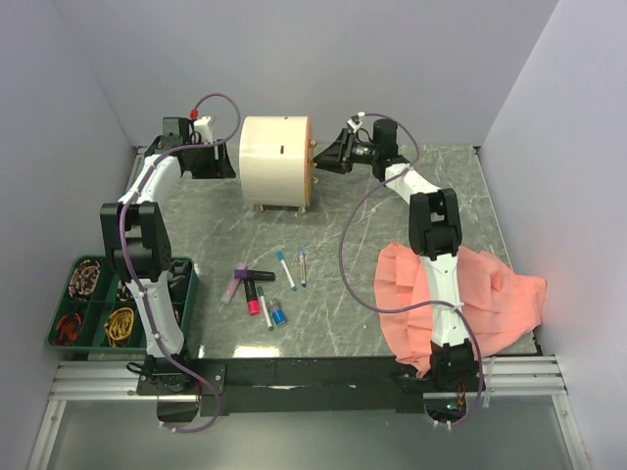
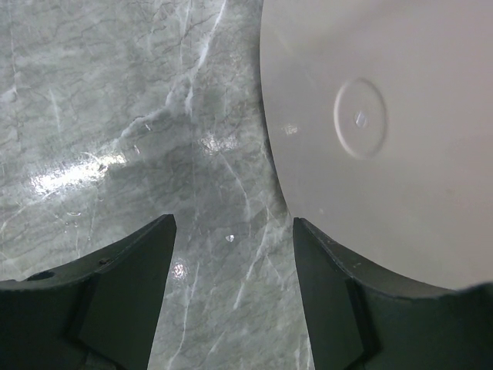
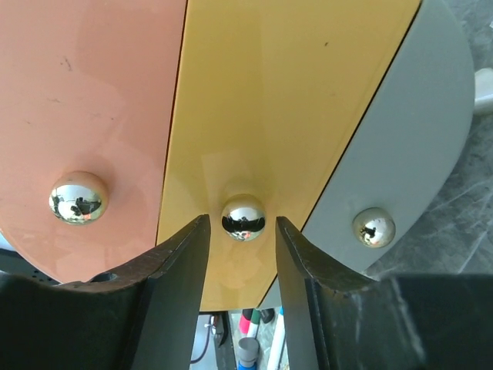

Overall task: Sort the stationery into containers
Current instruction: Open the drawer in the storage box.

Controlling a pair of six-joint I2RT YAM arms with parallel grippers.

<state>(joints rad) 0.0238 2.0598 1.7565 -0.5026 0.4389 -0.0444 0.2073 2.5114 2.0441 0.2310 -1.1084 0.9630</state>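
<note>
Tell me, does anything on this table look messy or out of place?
The salmon-pink cloth lies crumpled under the right arm, unlike any stationery. The pens lie scattered loose mid-table. Nothing looks broken or spilled.

Cannot read the drawer fronts of the cream cabinet (image 1: 275,162) from above: only a thin orange rim, edge-on. In the left wrist view, just part of its flat back, cropped top and right. At the right wrist, salmon drawer (image 3: 92,92), yellow drawer (image 3: 285,92) and grey drawer (image 3: 416,131) all cut off at the top edge; pens (image 3: 248,347) mostly blocked by the jaws. Cannot name the small blue item (image 1: 278,315) on the surface (image 1: 343,245), nor the contents of the green tray (image 1: 69,323), partly hidden under the left arm (image 1: 147,264).
</note>
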